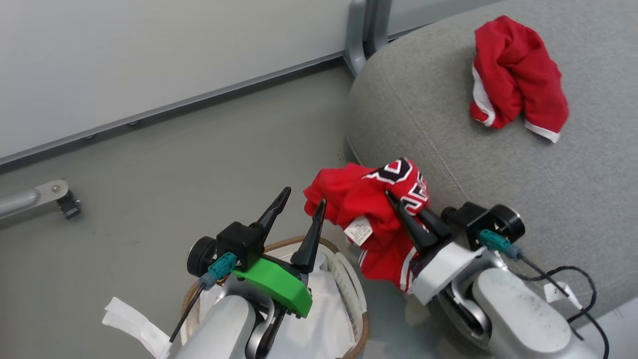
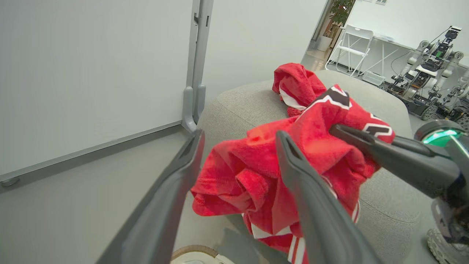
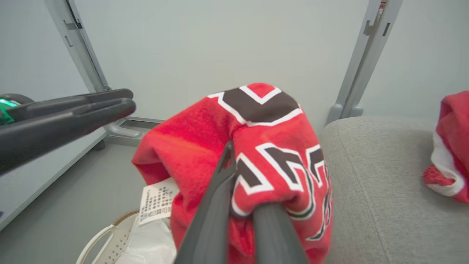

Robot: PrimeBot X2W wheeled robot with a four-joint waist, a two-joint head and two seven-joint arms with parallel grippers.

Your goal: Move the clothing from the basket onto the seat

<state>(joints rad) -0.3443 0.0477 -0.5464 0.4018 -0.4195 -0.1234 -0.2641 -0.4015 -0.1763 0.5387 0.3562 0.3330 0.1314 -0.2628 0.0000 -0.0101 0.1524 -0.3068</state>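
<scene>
In the head view there are two red jerseys, one basket and one seat. The right gripper is clamped on the held jersey, its dark fingers buried in a bunched fold with black-and-white lettering. The cloth hangs below them against the rounded edge of the seat, with a white label dangling. The second jersey lies crumpled on the seat's top, well apart from both grippers. The left gripper hovers over the basket with its fingers spread and nothing between them, its nearer tip just beside the held jersey's left edge. I cannot tell whether it touches. A white liner sheet lies inside the basket, which stands on the grey floor close to the seat. In the left wrist view the two spread fingers frame the held jersey, which hangs beyond them. The right gripper's fingers pinch its upper right side, and the second jersey sits behind it on the seat. In the right wrist view the fingers close together on the lettered fold. The left gripper reaches in from the left edge, the label hangs at lower left above the basket's white handle, and the second jersey shows at the right edge on the seat.
</scene>
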